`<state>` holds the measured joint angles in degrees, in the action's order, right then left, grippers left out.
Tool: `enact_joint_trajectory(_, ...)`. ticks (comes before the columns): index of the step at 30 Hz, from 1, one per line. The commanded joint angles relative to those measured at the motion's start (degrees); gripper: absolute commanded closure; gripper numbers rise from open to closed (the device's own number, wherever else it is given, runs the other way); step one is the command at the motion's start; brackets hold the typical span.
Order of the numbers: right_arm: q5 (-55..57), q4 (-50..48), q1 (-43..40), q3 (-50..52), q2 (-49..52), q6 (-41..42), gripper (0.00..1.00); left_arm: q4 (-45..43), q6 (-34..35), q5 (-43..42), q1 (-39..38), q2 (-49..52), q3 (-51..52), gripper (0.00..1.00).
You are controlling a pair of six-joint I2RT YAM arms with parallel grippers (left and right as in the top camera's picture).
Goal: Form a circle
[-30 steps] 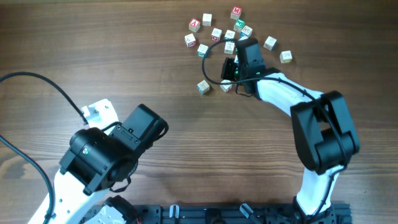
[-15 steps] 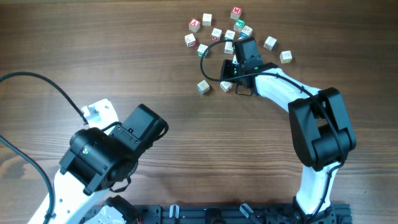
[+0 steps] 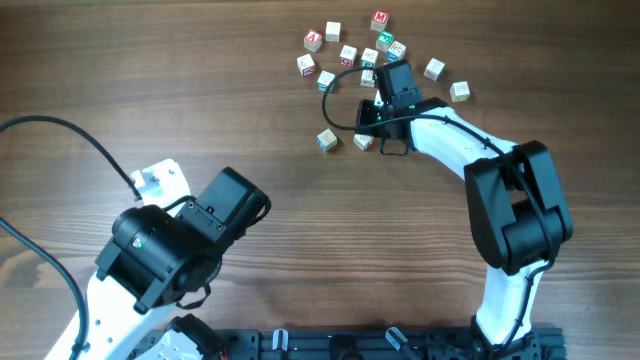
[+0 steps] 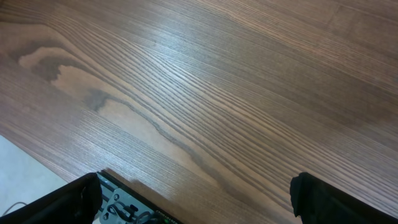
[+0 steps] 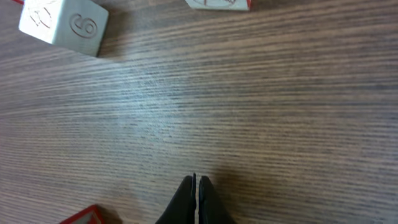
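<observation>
Overhead view: no circle yet, just little alphabet cubes [image 3: 348,53] scattered in a loose bunch at the far side of the desk [image 3: 330,230]. Right jaws sit among them, pinched shut on nothing. Left jaws hang wide open over plain wood, well apart from the cubes.

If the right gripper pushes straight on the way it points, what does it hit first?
Likely the red-printed cube at the top edge of the right wrist view; only bare table lies between. The pale cube sits off left. Depth is unclear.
</observation>
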<state>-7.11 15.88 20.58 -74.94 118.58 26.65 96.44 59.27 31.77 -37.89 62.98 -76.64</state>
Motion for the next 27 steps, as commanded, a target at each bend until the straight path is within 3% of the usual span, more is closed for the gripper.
enact_joint_trajectory(1,-0.7,0.7,0.5,-1.4,-0.7,-1.2,0.95,0.0,0.8,0.3,-0.1,-0.3,0.2,0.00)
enact_joint_trajectory(27,0.7,9.5,0.5,-1.4,-1.8,2.4,0.96,0.0,0.8,0.3,-0.1,-0.3,0.2,0.00)
